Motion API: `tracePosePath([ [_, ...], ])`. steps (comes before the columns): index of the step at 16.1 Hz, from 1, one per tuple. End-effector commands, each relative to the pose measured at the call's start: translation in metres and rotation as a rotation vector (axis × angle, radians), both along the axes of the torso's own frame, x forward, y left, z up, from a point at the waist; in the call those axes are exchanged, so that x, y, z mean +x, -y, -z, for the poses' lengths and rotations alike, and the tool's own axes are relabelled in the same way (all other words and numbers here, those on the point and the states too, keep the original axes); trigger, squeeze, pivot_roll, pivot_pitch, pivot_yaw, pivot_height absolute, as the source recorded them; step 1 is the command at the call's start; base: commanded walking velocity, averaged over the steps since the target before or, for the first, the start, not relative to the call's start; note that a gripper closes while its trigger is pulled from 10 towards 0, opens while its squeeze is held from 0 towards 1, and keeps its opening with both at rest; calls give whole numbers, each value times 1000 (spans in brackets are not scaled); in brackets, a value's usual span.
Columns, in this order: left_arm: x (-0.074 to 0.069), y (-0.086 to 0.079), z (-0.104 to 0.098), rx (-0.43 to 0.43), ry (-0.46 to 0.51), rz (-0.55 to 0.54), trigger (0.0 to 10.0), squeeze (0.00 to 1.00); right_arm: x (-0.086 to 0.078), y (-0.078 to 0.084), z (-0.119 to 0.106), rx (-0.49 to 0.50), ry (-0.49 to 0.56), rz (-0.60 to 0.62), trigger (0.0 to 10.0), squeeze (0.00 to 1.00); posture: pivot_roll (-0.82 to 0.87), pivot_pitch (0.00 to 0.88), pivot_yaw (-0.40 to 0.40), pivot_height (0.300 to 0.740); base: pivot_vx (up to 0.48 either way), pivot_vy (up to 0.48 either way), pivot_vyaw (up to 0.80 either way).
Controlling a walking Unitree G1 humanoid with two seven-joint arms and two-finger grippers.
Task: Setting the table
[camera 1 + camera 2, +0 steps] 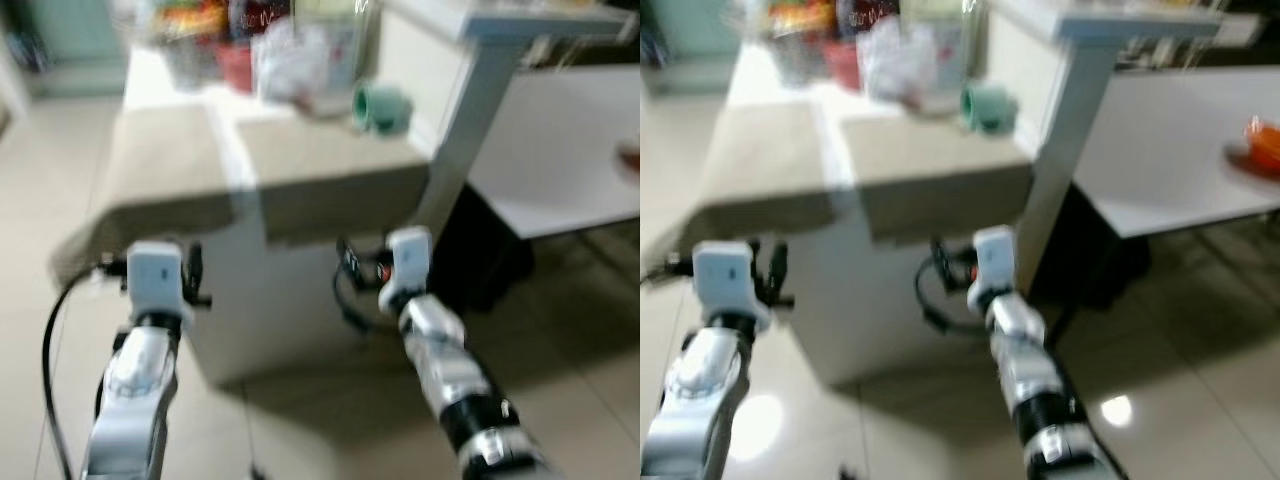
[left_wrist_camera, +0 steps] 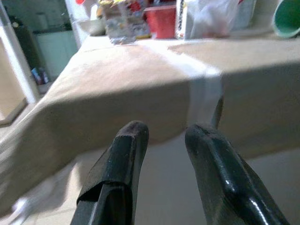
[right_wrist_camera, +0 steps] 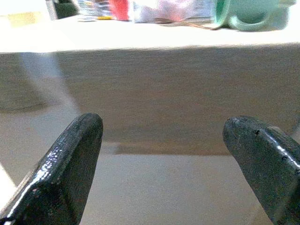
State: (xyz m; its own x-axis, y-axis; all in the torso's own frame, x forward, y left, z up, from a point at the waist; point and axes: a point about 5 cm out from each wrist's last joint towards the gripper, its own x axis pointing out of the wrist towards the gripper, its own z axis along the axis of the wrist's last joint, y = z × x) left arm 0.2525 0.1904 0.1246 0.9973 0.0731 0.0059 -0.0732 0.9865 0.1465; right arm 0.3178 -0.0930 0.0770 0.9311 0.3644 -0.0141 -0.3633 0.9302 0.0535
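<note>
Two beige placemats lie on a white counter [image 1: 150, 80] and droop over its near edge, the left placemat [image 1: 160, 170] and the right placemat [image 1: 330, 165]. A green mug [image 1: 380, 108] lies on its side behind the right one. My left gripper [image 2: 165, 133] is held in front of the left placemat's hanging edge, roughly level with the counter top, open by a narrow gap and holding nothing. My right gripper [image 3: 164, 126] faces the right placemat's hanging edge [image 3: 154, 93], open wide and empty. The head views are blurred.
A red container [image 2: 161, 21], snack packets [image 2: 119, 23] and a plastic bag [image 1: 295, 60] crowd the back of the counter. A white table [image 1: 1170, 150] stands to the right with an orange thing [image 1: 1262, 145] on it. Glossy tiled floor [image 1: 320, 430] lies below.
</note>
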Motion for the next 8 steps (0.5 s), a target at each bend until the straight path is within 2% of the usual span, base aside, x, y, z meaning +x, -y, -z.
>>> tracePosePath([
  [1,2,8,-3,-9,13,22,10000,0,2,14,0,-26,5,37,10000,0,30,7,-25,740,439,0,0],
  [3,1,8,-3,-8,15,20,10000,0,2,14,0,-36,9,33,10000,0,31,8,-26,740,437,0,0],
  [6,1,8,-3,-6,15,15,10000,0,2,13,2,-43,-4,27,10000,0,29,13,-28,740,441,0,-763],
  [7,1,8,-4,-19,28,4,10000,0,1,12,0,-61,12,21,10000,0,29,14,-28,740,450,0,0],
  [8,1,6,-5,-25,33,-22,10000,0,1,12,-1,-69,22,19,10000,0,29,15,-28,740,0,0,0],
])
